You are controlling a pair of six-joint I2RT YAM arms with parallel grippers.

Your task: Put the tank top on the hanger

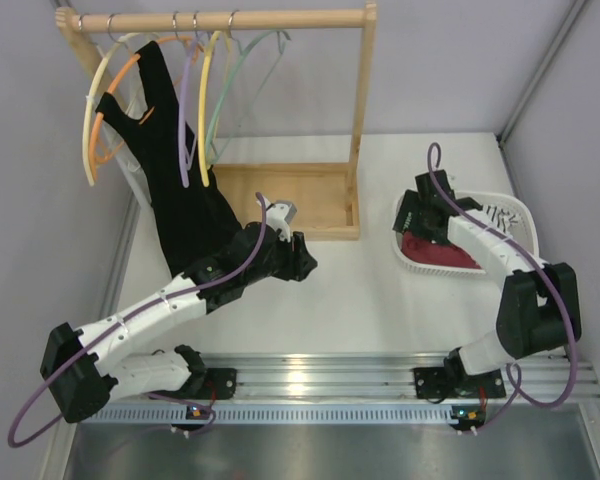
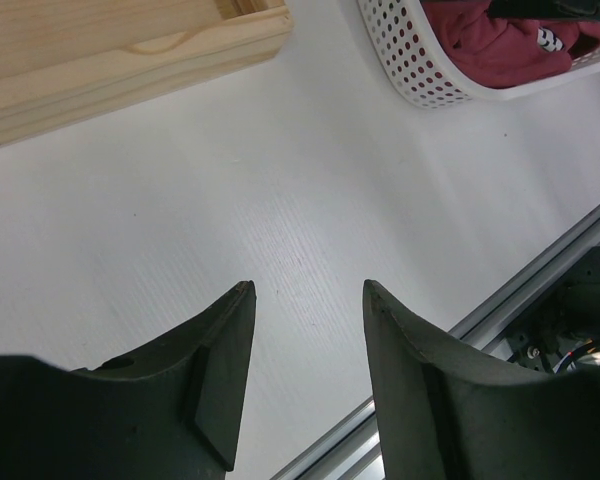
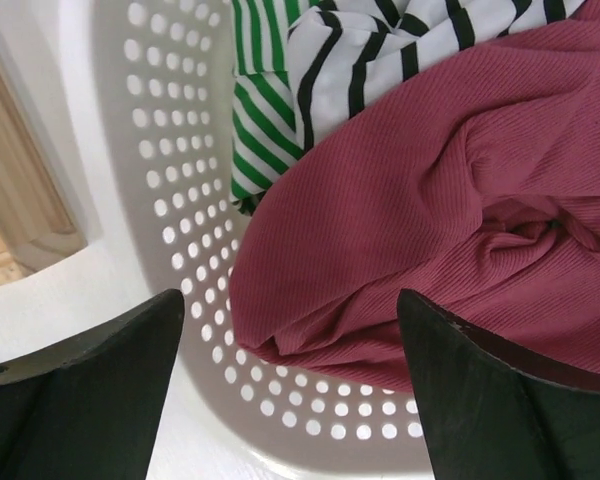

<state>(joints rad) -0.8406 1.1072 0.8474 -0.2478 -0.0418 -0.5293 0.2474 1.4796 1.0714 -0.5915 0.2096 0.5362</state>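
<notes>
The maroon tank top (image 1: 435, 250) lies crumpled in a white perforated basket (image 1: 512, 213) at the right. In the right wrist view its folded edge (image 3: 430, 210) rests against the basket wall. My right gripper (image 3: 290, 300) hangs just over it, open wide, one finger over the basket wall and the other at the fabric. That same gripper (image 1: 420, 215) shows at the basket's left end. The lavender hanger (image 1: 185, 105) hangs on the wooden rail at the back left. My left gripper (image 1: 302, 255) hovers open over bare table (image 2: 308, 288), nothing between its fingers.
A long black garment (image 1: 185, 205) hangs on an orange hanger beside yellow (image 1: 208, 90) and pale green (image 1: 230, 90) hangers. The rack's wooden tray base (image 1: 290, 195) sits mid-table. Black-and-white (image 3: 380, 40) and green-and-white (image 3: 260, 110) striped cloths share the basket.
</notes>
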